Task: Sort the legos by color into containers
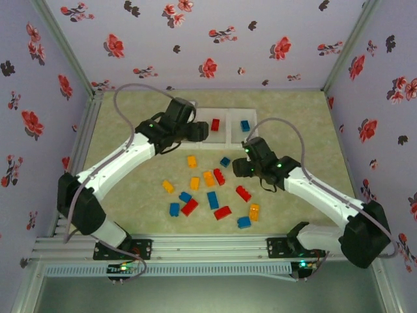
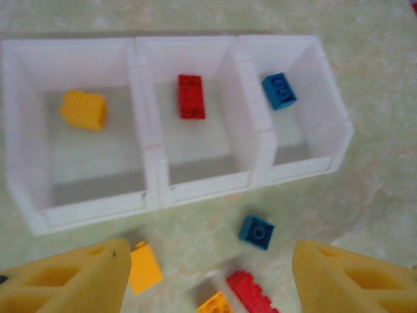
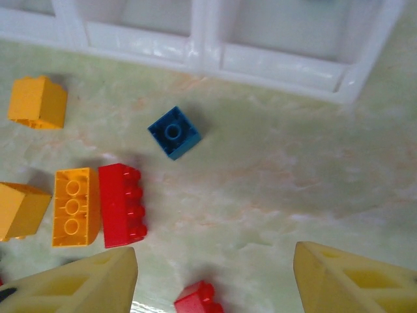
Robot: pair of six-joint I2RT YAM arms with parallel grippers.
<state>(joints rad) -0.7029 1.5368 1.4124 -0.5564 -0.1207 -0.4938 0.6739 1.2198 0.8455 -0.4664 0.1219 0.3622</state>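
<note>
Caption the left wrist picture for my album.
Open left pincer faces three joined square white plastic bins holding one orange-yellow plastic brick, one red brick and one blue brick.

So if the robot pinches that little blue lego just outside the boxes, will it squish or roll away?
Probably no squish: the small blue lego looks like hard, boxy plastic. Its flat sides should stop it rolling, though it may slide on the smooth table. Being so small, it's likely light.

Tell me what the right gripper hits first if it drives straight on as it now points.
Probably bare table near the small blue brick; depth is unclear. The red brick sits further back.
</note>
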